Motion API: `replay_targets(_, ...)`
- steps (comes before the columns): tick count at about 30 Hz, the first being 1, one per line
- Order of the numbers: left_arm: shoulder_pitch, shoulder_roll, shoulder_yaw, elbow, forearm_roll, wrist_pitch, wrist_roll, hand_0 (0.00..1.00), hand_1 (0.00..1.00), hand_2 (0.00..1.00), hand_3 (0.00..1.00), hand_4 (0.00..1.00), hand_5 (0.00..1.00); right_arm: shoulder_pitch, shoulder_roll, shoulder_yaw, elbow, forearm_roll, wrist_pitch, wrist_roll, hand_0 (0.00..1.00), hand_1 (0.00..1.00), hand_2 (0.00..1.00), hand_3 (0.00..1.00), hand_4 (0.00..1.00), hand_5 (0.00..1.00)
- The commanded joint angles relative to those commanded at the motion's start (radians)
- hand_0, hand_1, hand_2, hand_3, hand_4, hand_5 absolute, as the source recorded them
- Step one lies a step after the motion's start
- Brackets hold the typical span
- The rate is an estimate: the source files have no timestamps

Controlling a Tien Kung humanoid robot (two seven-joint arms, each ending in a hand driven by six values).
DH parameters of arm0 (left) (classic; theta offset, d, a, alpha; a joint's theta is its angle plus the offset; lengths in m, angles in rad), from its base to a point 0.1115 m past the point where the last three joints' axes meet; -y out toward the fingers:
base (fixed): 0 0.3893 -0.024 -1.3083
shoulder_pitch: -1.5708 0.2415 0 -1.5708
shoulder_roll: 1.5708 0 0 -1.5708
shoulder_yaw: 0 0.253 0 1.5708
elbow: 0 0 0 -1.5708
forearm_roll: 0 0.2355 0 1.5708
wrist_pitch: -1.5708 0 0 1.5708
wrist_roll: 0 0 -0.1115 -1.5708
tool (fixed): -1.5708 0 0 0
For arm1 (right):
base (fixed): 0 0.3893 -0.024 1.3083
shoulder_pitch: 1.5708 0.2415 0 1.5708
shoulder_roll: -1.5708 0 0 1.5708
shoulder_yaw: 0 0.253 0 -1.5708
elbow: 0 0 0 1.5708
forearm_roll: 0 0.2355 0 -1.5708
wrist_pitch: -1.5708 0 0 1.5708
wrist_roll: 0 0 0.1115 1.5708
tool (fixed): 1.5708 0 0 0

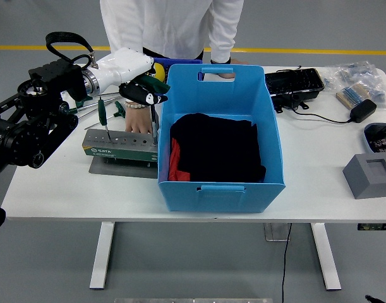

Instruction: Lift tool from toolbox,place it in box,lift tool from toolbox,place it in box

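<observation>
My left hand (146,93) is shut on the handle of a screwdriver (153,123) that hangs upright, its thin shaft reaching down to the right end of the grey tool holder (120,147). I cannot tell if the tip is out of its hole. A green-handled screwdriver (102,115) stands in the holder's left part. A person's hand (138,121) rests on the holder behind the shaft. Just right of it stands the large blue box (268,126) with dark cloth (215,148) inside. The person's other hand (226,74) is at the box's far rim.
A small blue bin with a yellow ball (156,67) sits behind my hand. Loose tools (95,108) lie behind the holder's left part. To the right are a black open tray, a cabled adapter (363,110), bagged parts (355,74) and a grey foam block (369,175).
</observation>
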Motion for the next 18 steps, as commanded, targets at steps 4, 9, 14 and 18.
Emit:
replay_targets(4, -0.015, 0.018, 0.014, -0.024, -0.004, -0.001, -0.006, 0.158, 0.002, 0.003, 0.036, 0.698, 0.482, 0.0, 0.0, -0.002, 0.0, 0.004, -0.001, 0.001, 0.618, 0.597, 0.669, 0.54, 0.777, 0.655)
replay_targets(9, -0.031, 0.033, 0.022, -0.044, -0.007, -0.002, -0.011, 0.159, 0.002, 0.003, 0.038, 0.696, 0.475, 0.001, -0.001, -0.001, 0.0, 0.002, 0.0, 0.0, 0.618, 0.597, 0.669, 0.541, 0.777, 0.655)
replay_targets(14, -0.044, 0.044, 0.022, -0.06, -0.011, -0.005, -0.015, 0.159, 0.002, 0.003, 0.038, 0.696, 0.475, 0.002, -0.001, -0.002, 0.0, 0.004, 0.0, 0.001, 0.618, 0.597, 0.669, 0.541, 0.777, 0.655)
replay_targets(18, -0.061, 0.055, 0.017, -0.073, -0.017, -0.01, -0.017, 0.159, 0.002, 0.004, 0.039, 0.694, 0.472, 0.003, -0.001, -0.002, 0.0, 0.005, -0.001, 0.001, 0.619, 0.596, 0.669, 0.541, 0.777, 0.654)
